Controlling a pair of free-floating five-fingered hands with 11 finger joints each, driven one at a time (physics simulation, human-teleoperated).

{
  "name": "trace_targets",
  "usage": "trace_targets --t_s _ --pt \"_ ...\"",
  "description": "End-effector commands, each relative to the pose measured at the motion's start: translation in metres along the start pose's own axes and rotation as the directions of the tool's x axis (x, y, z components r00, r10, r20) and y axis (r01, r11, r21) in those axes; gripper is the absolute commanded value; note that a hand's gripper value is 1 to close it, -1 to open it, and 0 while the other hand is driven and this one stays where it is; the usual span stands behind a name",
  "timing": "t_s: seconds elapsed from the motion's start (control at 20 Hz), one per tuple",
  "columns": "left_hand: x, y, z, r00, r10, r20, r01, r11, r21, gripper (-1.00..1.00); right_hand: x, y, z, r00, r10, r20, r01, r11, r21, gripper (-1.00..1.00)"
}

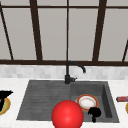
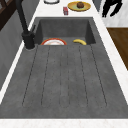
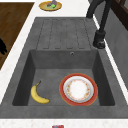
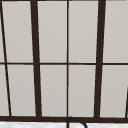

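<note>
black right hand point(image 1: 94, 113), fingers unclear, hovers short of grainy grey sink point(image 1: 50, 95) and round red-rimmed plate point(image 1: 87, 102).

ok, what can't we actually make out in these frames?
- Banana: in the front view the red ball and right hand cover its spot in the basin.
- Left hand: cut by the front view's left edge; fingers unreadable.
- Food on the yellow plate: too small to identify in the right side view.
- Red item: cut by the front view's right edge.
- Faucet: cut by the upper view's bottom edge.
</note>
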Motion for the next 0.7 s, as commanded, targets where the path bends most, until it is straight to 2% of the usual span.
trace_targets --t_s 0.0,0.4,0.65 --pt "0.003 -0.002 -0.024 0.9996 0.007 -0.028 -0.009 0.9981 -0.06 -1.0 0.0 0.0 0.0 1.0 0.0 0.0 0.0 1.0 0.0 0.0" --pt "0.012 -0.012 -0.073 0.9994 0.007 -0.033 -0.009 0.998 -0.063 -1.0 0.0 0.0 0.0 1.0 0.0 0.0 0.0 1.0 0.0 0.0" --pt "0.024 -0.017 -0.106 0.9991 0.008 -0.042 -0.012 0.9971 -0.075 -1.0 0.0 0.0 0.0 1.0 0.0 0.0 0.0 1.0 0.0 0.0"
